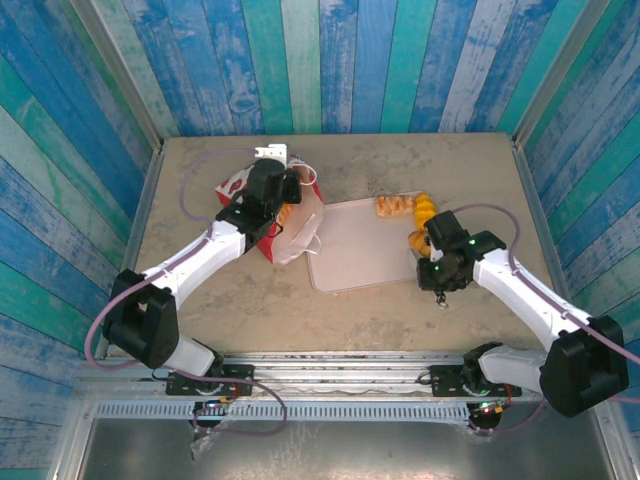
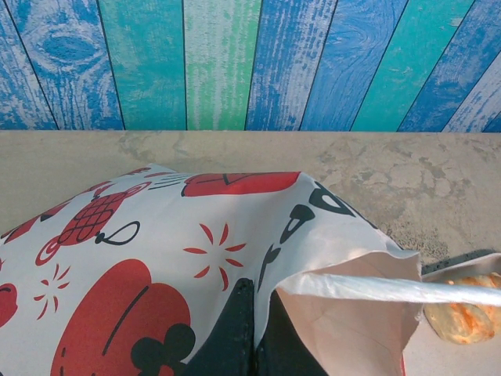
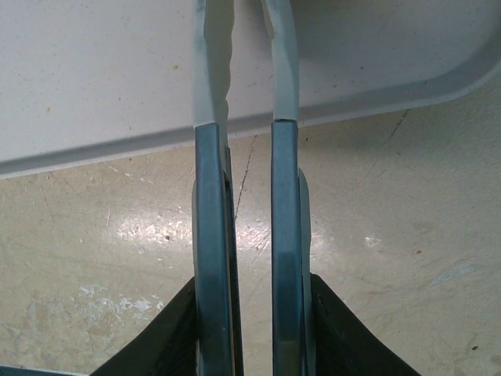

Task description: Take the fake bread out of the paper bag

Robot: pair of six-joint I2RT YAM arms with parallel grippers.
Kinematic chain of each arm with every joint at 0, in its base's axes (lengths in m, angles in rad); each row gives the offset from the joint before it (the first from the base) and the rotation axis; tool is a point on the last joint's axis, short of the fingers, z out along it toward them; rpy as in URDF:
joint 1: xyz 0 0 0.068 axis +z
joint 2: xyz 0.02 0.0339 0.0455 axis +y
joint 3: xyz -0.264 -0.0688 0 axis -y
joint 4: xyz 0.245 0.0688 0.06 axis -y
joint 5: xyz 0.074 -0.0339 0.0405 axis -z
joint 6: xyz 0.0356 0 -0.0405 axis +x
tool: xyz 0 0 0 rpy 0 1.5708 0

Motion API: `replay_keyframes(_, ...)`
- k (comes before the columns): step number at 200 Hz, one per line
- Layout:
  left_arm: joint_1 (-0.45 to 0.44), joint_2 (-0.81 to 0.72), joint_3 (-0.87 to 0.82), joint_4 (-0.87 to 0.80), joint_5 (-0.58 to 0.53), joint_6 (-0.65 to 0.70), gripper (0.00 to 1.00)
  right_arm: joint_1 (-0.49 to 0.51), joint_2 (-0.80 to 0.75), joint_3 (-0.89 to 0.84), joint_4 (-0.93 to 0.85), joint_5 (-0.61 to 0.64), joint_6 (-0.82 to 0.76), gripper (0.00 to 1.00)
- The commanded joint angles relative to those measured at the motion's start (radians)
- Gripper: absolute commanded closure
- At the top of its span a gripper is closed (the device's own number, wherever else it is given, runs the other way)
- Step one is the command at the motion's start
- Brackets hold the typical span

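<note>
Finding: my left pincer [image 2: 252, 333] is fully closed and appears to pinch the rim of the small red-and-white printed paper bag [image 1: 238, 188]. The bag slumps on the beige desk [image 1: 420, 320] with its mouth toward the flat pale pinkish tray [image 1: 350, 265]. My right pincer [image 3: 249, 47] hovers over the tray's rim, jaws parted by a narrow gap with nothing between them.

Some of the golden-brown toy fake bread [image 1: 395, 205] lies at the tray's far right. One orange bun [image 2: 463, 313] shows just past the bag's thin white handle [image 2: 391, 290]. I cannot tell whether it sits inside the mouth.

Risks, in my judgement:
- The thin paper may tear or slip from the left pincer if I lift.
- The right pincer's gap looks too narrow for a bun and would shove it deeper.
- The handle could snag a finger and drag the bag across the tray.
</note>
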Motion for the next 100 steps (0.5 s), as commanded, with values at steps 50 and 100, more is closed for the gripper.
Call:
replay_keyframes(50,-0.002,-0.099,-0.024,0.034,-0.006,-0.027,0.97,-0.008,-0.042,-0.020,-0.039,0.033,0.040,0.65)
replay_keyframes(100,-0.002,-0.097,-0.017,0.029,0.009,-0.025,0.97,-0.009,-0.069,-0.023,-0.045,0.050,0.054,0.64)
